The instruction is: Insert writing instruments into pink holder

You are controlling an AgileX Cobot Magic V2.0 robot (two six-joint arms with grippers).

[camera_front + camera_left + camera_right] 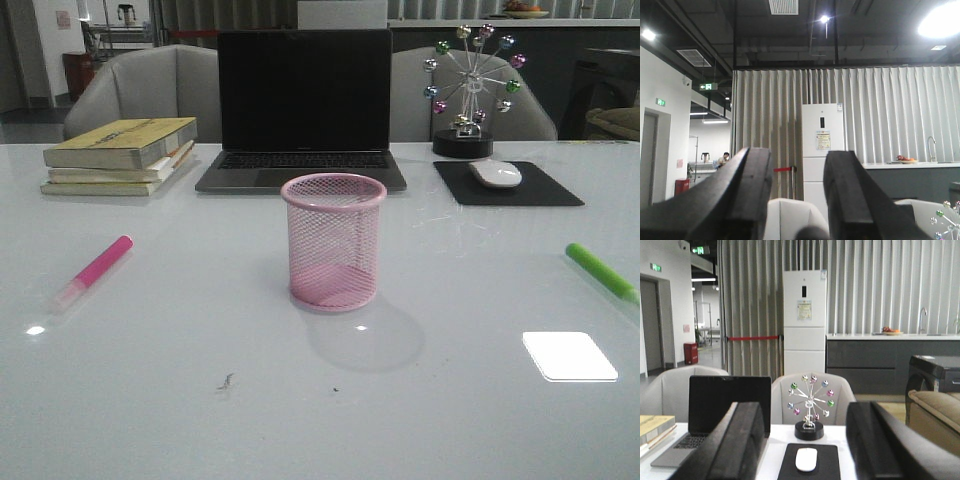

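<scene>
Both markers lie flat on the surface, pink marker (92, 271) and green marker (601, 272) either side of the holder (333, 240), well below our raised left fingers (795, 200) and right fingers (805, 450), both wide and seemingly empty. Nothing is picked yet; next we lower onto one marker.

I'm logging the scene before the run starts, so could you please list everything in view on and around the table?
pink mesh pen cup: one, pink, upright at table centre, empty
pink highlighter: one, pink with pale cap, lying left of the cup
green highlighter: one, lime green, lying at the right edge
laptop: one, dark, open behind the cup
books: stack, yellowish covers, back left
mouse: one, white, on the pad
mouse pad: one, black, back right
ferris-wheel ornament: one, coloured balls, behind the pad
chairs: two, grey, beyond the table
table: one, white
left gripper: black, open, raised
right gripper: black, open
</scene>
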